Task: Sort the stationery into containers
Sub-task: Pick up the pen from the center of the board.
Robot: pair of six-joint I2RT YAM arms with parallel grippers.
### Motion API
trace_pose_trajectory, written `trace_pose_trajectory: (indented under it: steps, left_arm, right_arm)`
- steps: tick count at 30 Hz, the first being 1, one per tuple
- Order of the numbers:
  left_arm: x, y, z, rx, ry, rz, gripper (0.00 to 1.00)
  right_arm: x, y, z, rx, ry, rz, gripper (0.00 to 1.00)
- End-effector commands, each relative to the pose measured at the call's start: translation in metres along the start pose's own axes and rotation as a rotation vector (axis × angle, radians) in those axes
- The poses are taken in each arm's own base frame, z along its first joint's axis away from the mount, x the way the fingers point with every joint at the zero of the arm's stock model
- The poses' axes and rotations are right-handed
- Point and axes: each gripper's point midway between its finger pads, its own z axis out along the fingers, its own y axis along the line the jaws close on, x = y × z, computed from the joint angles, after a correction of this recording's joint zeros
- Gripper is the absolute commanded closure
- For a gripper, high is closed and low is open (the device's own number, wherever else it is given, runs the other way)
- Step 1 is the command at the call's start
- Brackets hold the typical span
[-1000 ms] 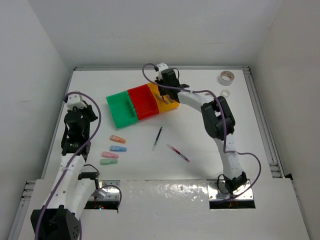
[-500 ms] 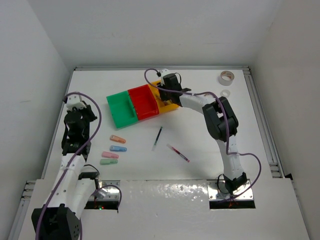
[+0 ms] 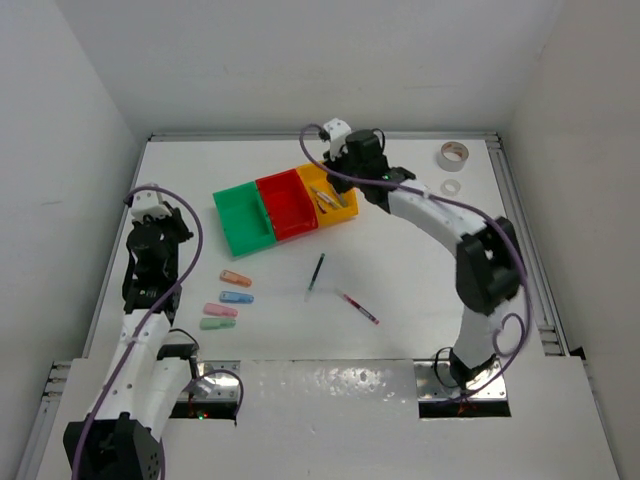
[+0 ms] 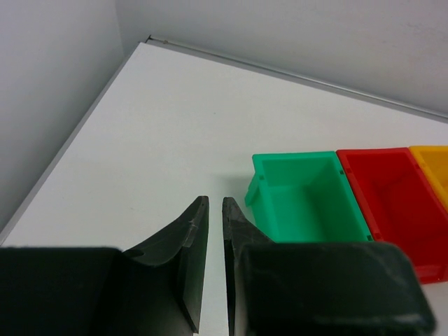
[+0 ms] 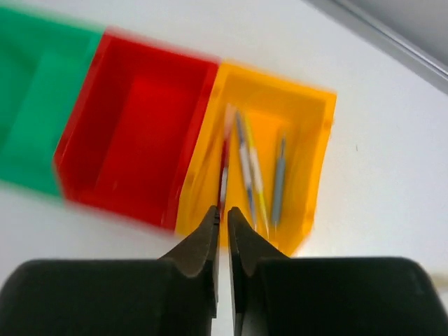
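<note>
- Hovering my right fingers (image 5: 218,218) above the yellow-orange bin (image 3: 347,210), tips pressed almost together with only a hairline slit between them and nothing pinched.
- Down inside that bin lie several thin pens (image 5: 248,175), side by side along its length. My wrist view is blurred, so I cannot call their colours for sure.
- Joined to it on the left is the red bin (image 3: 290,210), and past that the green bin (image 3: 245,225) closes off the row.
- Over on the left side, my left fingers (image 4: 209,210) hang high above the bench (image 3: 400,260), tips close together with just a thin gap and gripping nothing. They point toward the green bin, well apart from it.
- Out on the open bench, nearer to me than the bins, a dark pen (image 3: 316,272) lies beside a red pen (image 3: 357,307), close but not touching.
- Left of those, four pastel pieces (image 3: 237,297) sit in a short column, from far to near: orange, blue, pink, green.
- Two tape rolls (image 3: 452,155) rest in the far right corner, the larger greyish one farther off and a small white one just nearer.
</note>
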Motion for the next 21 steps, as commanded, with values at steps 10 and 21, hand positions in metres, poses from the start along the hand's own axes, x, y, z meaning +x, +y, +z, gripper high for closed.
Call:
trace_pose_trajectory:
  steps: [10,21]
  left_arm:
    - [-0.010,-0.003,-0.004,0.033,-0.079,-0.032,0.86]
    - [0.002,0.001,-0.007,0.025,-0.045,0.007,0.86]
  right_arm:
    - [0.208,0.100,-0.139,-0.165,0.548,-0.243,0.28]
    - [0.292,0.111,-0.160,-0.115,0.705,-0.203,0.50]
